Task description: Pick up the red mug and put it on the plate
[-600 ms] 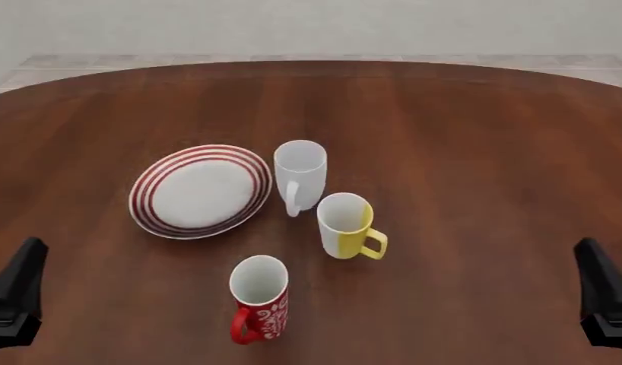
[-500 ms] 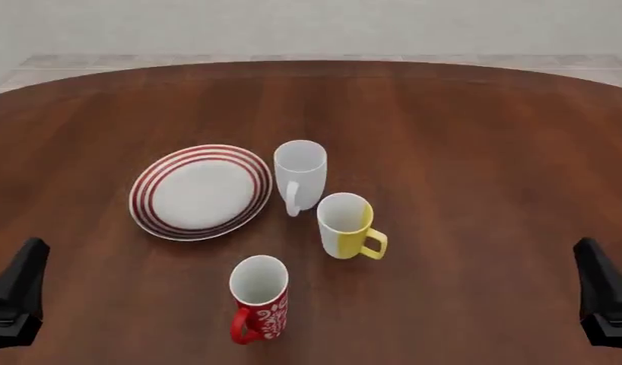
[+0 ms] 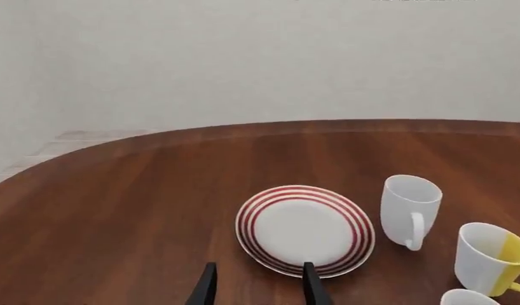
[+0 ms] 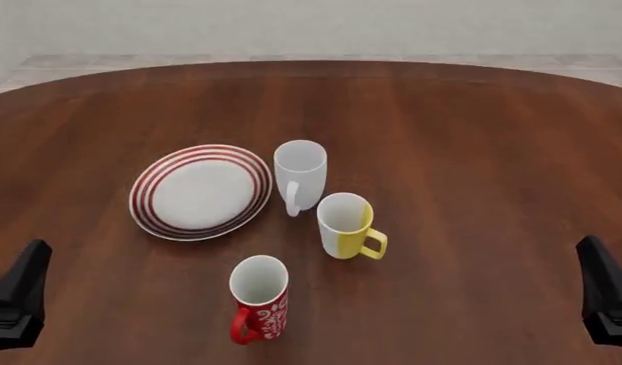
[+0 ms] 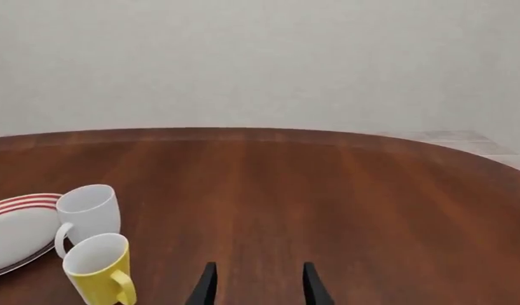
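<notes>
The red mug [image 4: 258, 303] with its white swirl pattern stands upright at the front middle of the table, handle toward the front left. In the left wrist view only its white rim [image 3: 468, 297] shows at the picture's edge. The plate [image 4: 201, 190], white with red rings, lies empty behind and to the left of the mug; it also shows in the left wrist view [image 3: 305, 230]. My left gripper [image 4: 17, 296] is open and empty at the front left corner. My right gripper [image 4: 607, 293] is open and empty at the front right corner. Both are far from the mug.
A plain white mug [image 4: 301, 175] stands just right of the plate. A yellow-and-white mug [image 4: 347, 226] stands in front of it, between the white mug and the red mug. The round brown table [image 4: 474, 152] ends at a curved far edge.
</notes>
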Controlling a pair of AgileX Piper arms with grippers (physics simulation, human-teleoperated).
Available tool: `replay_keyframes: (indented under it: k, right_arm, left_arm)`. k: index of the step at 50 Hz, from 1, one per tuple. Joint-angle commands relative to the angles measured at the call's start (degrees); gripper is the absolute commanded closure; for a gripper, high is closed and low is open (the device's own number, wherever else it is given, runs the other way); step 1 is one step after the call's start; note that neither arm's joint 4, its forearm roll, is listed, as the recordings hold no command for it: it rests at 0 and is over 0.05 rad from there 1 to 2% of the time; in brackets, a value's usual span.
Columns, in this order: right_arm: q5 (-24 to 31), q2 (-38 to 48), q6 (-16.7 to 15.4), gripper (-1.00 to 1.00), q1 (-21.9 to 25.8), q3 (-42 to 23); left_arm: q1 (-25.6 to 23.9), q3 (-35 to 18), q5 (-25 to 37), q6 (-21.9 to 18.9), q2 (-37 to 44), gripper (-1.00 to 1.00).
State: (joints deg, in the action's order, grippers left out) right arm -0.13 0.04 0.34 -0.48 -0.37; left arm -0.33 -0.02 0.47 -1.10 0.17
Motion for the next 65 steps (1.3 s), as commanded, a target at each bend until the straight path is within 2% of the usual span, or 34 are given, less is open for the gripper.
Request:
replay_keyframes:
  k: [1, 5, 8, 9, 10, 11, 13, 16, 20, 21, 25, 29, 30, 32, 35, 38, 39, 47, 48, 49, 52, 53, 56, 65]
  right_arm:
    - [0.51, -0.01, -0.01, -1.0, -0.07, -0.52]
    - [0.3, 0.0, -0.09, -1.0, -0.05, -0.34]
    - [0.29, 0.0, -0.09, -1.0, -0.09, -0.32]
    - [0.29, 0.0, -0.08, -1.0, -0.11, -0.3]
    - [0.28, 0.0, -0.13, -1.0, -0.1, -0.31]
    - [0.3, 0.0, -0.12, -1.0, -0.12, -0.31]
    - [0.36, 0.0, -0.06, -1.0, -0.17, -0.38]
    - [0.49, 0.0, -0.11, -1.0, -0.14, -0.51]
    - [0.31, 0.0, -0.13, -1.0, -0.11, -0.37]
    - [0.28, 0.0, -0.04, -1.0, -0.17, -0.33]
    - [-0.1, 0.0, 0.09, -1.0, -0.25, -0.01]
    - [-0.08, 0.0, 0.32, -1.0, -0.35, -0.06]
    - [-0.08, 0.0, 0.36, -1.0, -0.36, -0.07]
    - [-0.13, -0.01, 0.45, -1.0, -0.4, -0.05]
    - [-0.08, -0.01, 0.57, -1.0, -0.4, -0.1]
    - [-0.08, -0.01, 0.67, -1.0, -0.43, -0.11]
    - [-0.41, -0.01, 0.68, -1.0, -0.45, 0.21]
    - [-0.57, -0.02, 0.95, -1.0, -0.81, 0.36]
    - [-0.6, 0.07, 0.98, -1.0, -0.84, 0.31]
    - [-0.6, 0.07, 1.0, -1.0, -0.85, 0.32]
    - [-0.58, 0.08, 0.99, -1.0, -0.8, 0.31]
    - [-0.57, 0.08, 1.01, -1.0, -0.79, 0.31]
    - [-0.52, -0.01, 1.04, -1.0, -0.81, 0.36]
    - [-0.49, -0.01, 1.0, -1.0, -0.96, 0.33]
  left_arm:
    - [0.11, -0.06, -1.77, 4.16, 3.02, -1.0]
    - [-0.16, -1.6, -1.43, 3.49, 4.12, -1.0]
    - [-2.0, -2.33, -8.2, 9.65, 17.19, -1.0]
    - [-1.11, -0.31, -13.07, 10.18, 21.34, -1.0]
    - [-1.76, -0.01, -13.18, 10.24, 20.41, -1.0]
    - [-3.03, -4.04, -7.95, 10.58, 19.38, -1.0]
    - [-4.68, -7.0, -5.64, 12.38, 21.29, -1.0]
    - [-5.49, -9.5, -2.24, 12.13, 19.89, -1.0]
    - [-6.01, -14.77, 3.11, 10.27, 18.13, -1.0]
    - [-7.43, -16.94, 5.39, 10.27, 18.34, -1.0]
    - [-8.33, -20.22, 8.15, 10.16, 20.67, -1.0]
    - [-11.01, -23.39, 11.24, 7.34, 19.94, -1.0]
    - [-11.57, -23.92, 11.82, 7.69, 19.98, -1.0]
    - [-12.94, -24.56, 12.79, 8.78, 21.08, -1.0]
    - [-14.85, -25.46, 13.54, 5.68, 21.62, -1.0]
    - [-17.49, -25.46, 13.2, 6.66, 23.32, -1.0]
    - [-17.89, -25.77, 13.15, 4.69, 23.06, -1.0]
    - [-22.3, -24.81, 10.49, 2.6, 26.78, -1.0]
    - [-23.03, -24.76, 10.3, 5.01, 28.34, -1.0]
    - [-23.93, -25.01, 10.25, 5.16, 29.18, -1.0]
    - [-26.88, -24.37, 8.73, 2.67, 30.05, -1.0]
    - [-27.35, -24.28, 8.38, 3.77, 31.03, -1.0]
    - [-28.34, -23.86, 7.33, 2.48, 31.68, -1.0]
    - [-30.63, -23.26, 4.98, 2.97, 35.17, -1.0]
